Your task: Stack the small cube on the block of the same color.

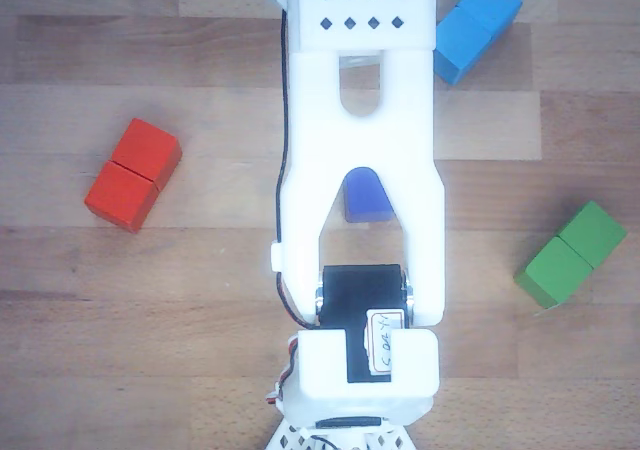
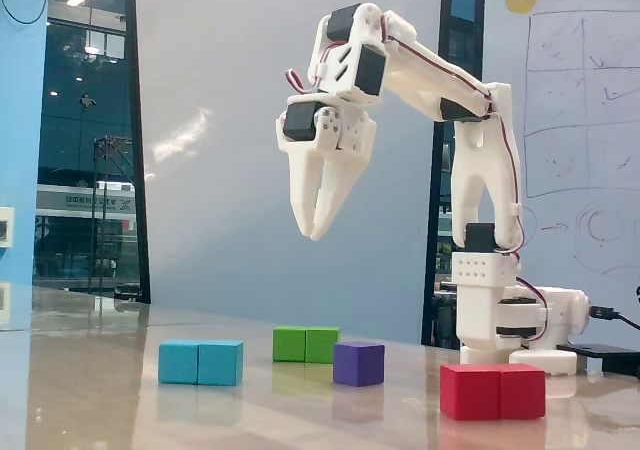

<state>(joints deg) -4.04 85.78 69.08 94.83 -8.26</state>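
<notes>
1. The table (image 2: 100,390) carries everything, and the arm hangs high above it with nothing gripped.
2. The tool (image 2: 318,232) looks nearly closed, its tips only a sliver apart, pointing down well above the blocks.
3. The sky-blue block (image 2: 200,362) sits apart from the green block (image 2: 306,344) and the red block (image 2: 493,391).
4. The small cube (image 2: 359,363) rests on the table, near the green one. Risk, I'd say: coming down this narrow would knock the cube away instead of straddling it.

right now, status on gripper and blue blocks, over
Gripper raised above table, nearly shut, empty. Small cube on table, untouched. Sky-blue block apart, top clear. Nothing in the way.
</notes>
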